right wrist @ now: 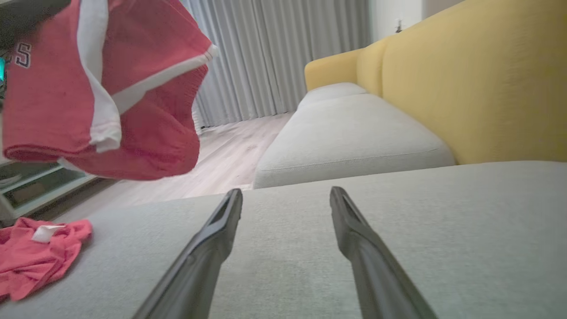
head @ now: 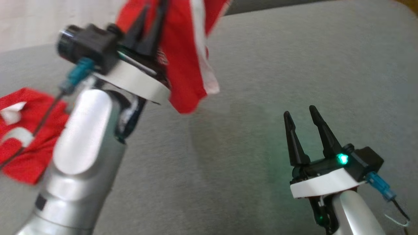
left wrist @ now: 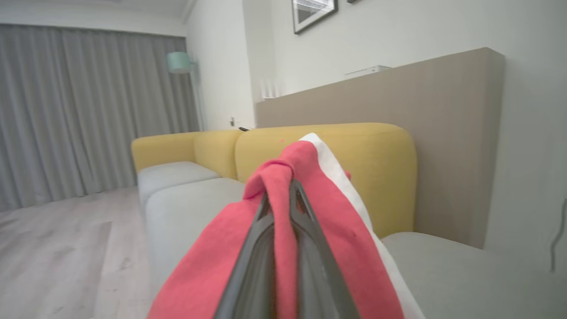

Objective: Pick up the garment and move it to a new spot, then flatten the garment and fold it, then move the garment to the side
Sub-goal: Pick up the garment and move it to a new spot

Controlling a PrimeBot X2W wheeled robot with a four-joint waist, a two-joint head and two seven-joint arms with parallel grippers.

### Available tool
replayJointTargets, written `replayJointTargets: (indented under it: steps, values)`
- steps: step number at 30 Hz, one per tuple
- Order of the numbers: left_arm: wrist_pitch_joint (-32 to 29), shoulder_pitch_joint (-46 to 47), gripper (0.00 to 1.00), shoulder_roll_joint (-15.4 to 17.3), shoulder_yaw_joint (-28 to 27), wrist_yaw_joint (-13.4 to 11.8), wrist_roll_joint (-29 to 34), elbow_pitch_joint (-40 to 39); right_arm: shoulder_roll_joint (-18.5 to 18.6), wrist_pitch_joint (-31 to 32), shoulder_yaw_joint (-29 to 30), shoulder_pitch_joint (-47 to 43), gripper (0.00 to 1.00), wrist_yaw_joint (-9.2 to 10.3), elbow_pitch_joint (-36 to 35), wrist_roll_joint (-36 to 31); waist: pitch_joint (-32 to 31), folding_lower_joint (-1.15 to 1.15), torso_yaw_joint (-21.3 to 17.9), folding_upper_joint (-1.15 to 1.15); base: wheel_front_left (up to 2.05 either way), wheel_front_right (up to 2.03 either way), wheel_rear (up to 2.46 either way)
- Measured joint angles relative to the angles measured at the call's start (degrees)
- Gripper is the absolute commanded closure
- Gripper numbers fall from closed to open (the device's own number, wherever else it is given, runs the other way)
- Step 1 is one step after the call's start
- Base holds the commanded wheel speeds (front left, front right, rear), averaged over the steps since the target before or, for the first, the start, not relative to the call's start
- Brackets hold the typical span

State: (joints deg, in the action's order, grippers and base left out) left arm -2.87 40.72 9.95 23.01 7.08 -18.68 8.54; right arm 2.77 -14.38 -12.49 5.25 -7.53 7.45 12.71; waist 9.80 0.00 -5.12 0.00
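I am working over a grey seat cushion (head: pixel 294 65) of a sofa with a yellow backrest (right wrist: pixel 465 79). Pale wood floor (right wrist: pixel 230 150) and grey curtains (right wrist: pixel 274 53) lie beyond it.

The red garment (head: pixel 183 49), trimmed with white stripes, hangs in the air above the cushion's far left part. The right wrist view shows its lowest fold clear of the fabric below. My left gripper (head: pixel 151 16) is clamped on a bunched ridge of it, the two fingers pressed together with cloth draped down both sides.

On the cushion's left edge lies a second red cloth (head: pixel 23 137), crumpled, with a white patch showing. Whether it belongs to the job I cannot tell.

My right gripper (head: pixel 300 110) sits low over the cushion's near right part, jaws spread wide and holding nothing, well apart from the garment.

As I judge it, the pick-up is done and the carry is in hand. The garment has not yet been set down on a new spot. Spreading it flat, folding it and shifting it aside are all left. The bare middle of the cushion looks a fair landing place.
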Motion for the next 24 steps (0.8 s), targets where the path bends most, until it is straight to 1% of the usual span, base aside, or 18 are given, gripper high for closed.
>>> replayJointTargets:
  steps: [4,10,11,12,13,14,15,20,24]
  values:
    - [-0.6,0.0,1.0,-0.8,3.3,0.0,0.1,2.0,0.0,0.0,-0.4,0.5,0.0,0.0,-1.2,1.3,1.1,0.0,-4.7,0.0,0.0,0.0,0.0]
    - [-0.2,2.2,1.0,-1.2,7.0,0.1,1.2,8.3,0.0,0.0,-0.9,2.6,0.0,0.0,-3.0,4.1,4.1,0.01,-11.9,0.0,0.0,0.0,0.0]
    - [0.4,3.4,0.95,-1.2,7.5,0.1,1.5,9.8,0.0,0.0,-1.1,2.7,0.0,0.0,-3.1,4.5,4.7,0.01,-12.9,0.0,0.0,0.0,0.0]
    - [0.7,4.7,0.12,-1.3,8.0,0.1,1.6,11.4,0.0,0.0,-1.3,2.7,0.0,0.0,-3.1,4.7,5.3,0.01,-14.0,0.0,0.0,0.0,0.0]
    - [0.8,6.0,0.0,-1.3,8.5,0.1,1.6,13.1,0.0,0.0,-1.4,2.7,0.0,0.0,-3.1,5.1,6.0,0.01,-15.0,0.0,0.0,0.0,0.0]
    - [0.8,6.0,0.0,-1.3,8.5,0.1,1.6,13.1,0.0,0.0,-1.4,2.7,0.0,0.0,-3.1,5.1,6.0,0.01,-15.0,0.0,0.0,0.0,0.0]
    - [1.0,7.1,0.0,-1.3,8.9,0.1,1.6,14.5,0.0,0.0,-1.4,2.7,0.0,0.0,-3.2,5.4,6.6,0.01,-15.9,0.0,0.0,0.0,0.0]
    - [4.5,11.1,0.0,-1.3,9.1,0.5,1.5,19.9,0.0,0.0,-1.2,3.0,0.0,0.0,-3.6,6.3,9.7,0.02,-18.6,0.0,0.0,0.0,0.0]
    - [7.4,11.5,0.0,-1.2,9.1,0.5,0.9,22.5,0.0,0.0,-0.6,3.2,0.0,0.0,-3.6,6.2,10.0,0.01,-17.7,0.0,0.0,0.0,0.0]
